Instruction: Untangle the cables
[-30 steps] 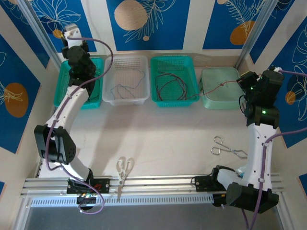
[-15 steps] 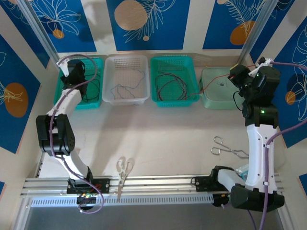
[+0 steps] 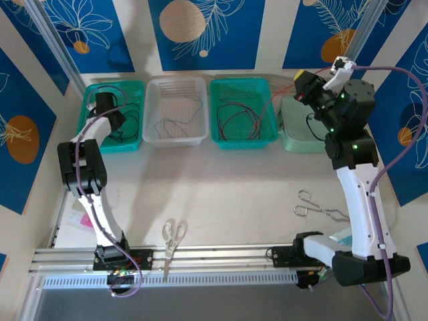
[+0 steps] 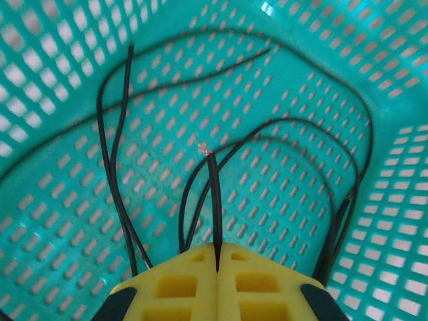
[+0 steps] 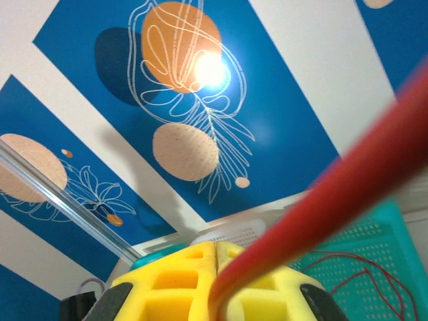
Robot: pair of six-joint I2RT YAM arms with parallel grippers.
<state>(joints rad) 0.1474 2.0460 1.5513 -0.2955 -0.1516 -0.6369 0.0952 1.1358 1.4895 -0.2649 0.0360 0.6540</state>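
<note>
Open ground: the middle of the counter (image 3: 221,180) is lying clear between the near rail and four baskets (image 3: 175,137) standing side by side along the far edge. White-handled scissors (image 3: 172,235) are lying by the rail, and metal scissors (image 3: 317,207) are sitting just beside the right arm. In the left teal basket (image 4: 267,221), black cables (image 4: 214,194) are looping around the left gripper (image 4: 217,257), while a red cable (image 5: 334,194) is slanting through the air from the raised right gripper (image 5: 216,267)
</note>
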